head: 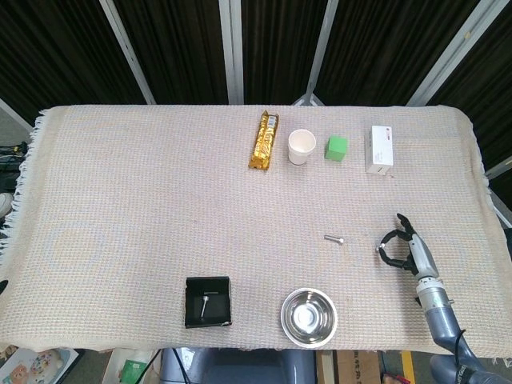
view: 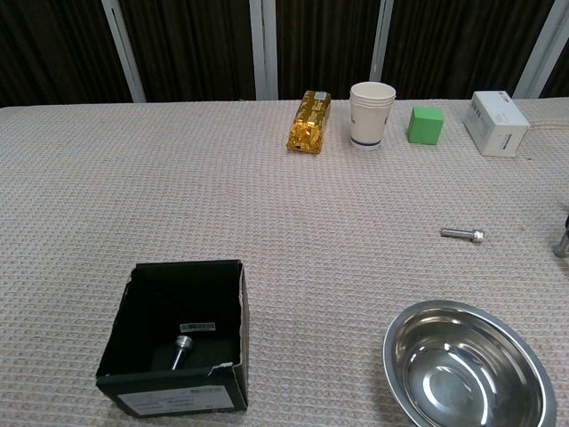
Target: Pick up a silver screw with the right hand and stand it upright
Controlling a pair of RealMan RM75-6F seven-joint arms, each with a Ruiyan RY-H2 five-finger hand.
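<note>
A silver screw [head: 334, 238] [view: 462, 234] lies flat on the woven cloth, right of centre, with its head pointing right. My right hand [head: 404, 250] hovers near the table's right front, a short way right of the screw and not touching it. Its fingers are curved and loosely apart, with nothing between them. In the chest view only a sliver of that hand [view: 562, 245] shows at the right edge. A second screw [head: 206, 302] [view: 180, 349] lies inside the black box [head: 191, 314] [view: 169, 396]. My left hand is out of both views.
A steel bowl [head: 287, 311] [view: 404, 334] sits at the front, just left of the right arm. Along the back stand a gold packet [head: 262, 141], a paper cup [head: 301, 146], a green cube [head: 337, 147] and a white box [head: 380, 149].
</note>
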